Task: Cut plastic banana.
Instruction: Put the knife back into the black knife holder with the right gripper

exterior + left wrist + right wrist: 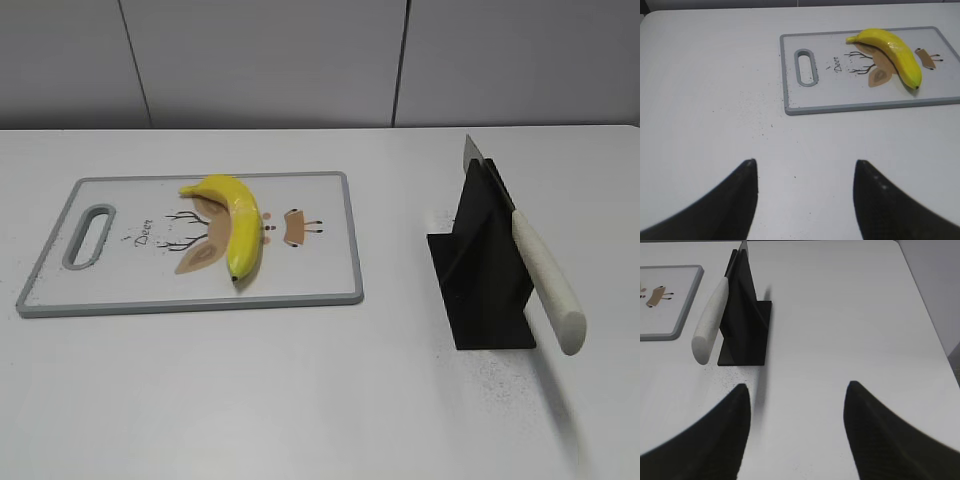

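Note:
A yellow plastic banana (234, 220) lies on a white cutting board (120, 290) with a grey rim and a deer drawing; both also show in the left wrist view, the banana (895, 52) on the board (840, 95). A knife with a white handle (547, 282) rests in a black stand (480, 275); the right wrist view shows the handle (710, 322) and the stand (745, 322). My left gripper (805, 167) is open and empty above bare table, well short of the board. My right gripper (796, 390) is open and empty, near the stand's right side. Neither gripper shows in the exterior view.
The white table (300, 400) carries dark specks near the stand and near the board. The table's right edge (940, 340) runs well to the right of my right gripper. A grey wall stands behind the table.

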Motion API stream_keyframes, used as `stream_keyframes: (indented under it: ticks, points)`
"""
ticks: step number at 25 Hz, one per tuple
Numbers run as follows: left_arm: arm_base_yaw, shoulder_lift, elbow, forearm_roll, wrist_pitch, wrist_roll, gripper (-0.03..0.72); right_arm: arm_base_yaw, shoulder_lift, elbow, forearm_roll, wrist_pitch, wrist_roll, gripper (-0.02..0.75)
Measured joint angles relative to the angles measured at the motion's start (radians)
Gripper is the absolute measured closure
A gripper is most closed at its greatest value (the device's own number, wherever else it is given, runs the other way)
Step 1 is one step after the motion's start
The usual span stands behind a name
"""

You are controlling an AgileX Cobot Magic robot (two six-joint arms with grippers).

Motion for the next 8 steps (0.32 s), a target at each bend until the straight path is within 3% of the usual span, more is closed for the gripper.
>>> stream_keyframes:
  ticks: [8]
  points:
    - [0.0,0.0,0.0,0.0,0.0,0.0,0.099,0.0,0.0,0.0,0.001,0.0,-0.001,0.29]
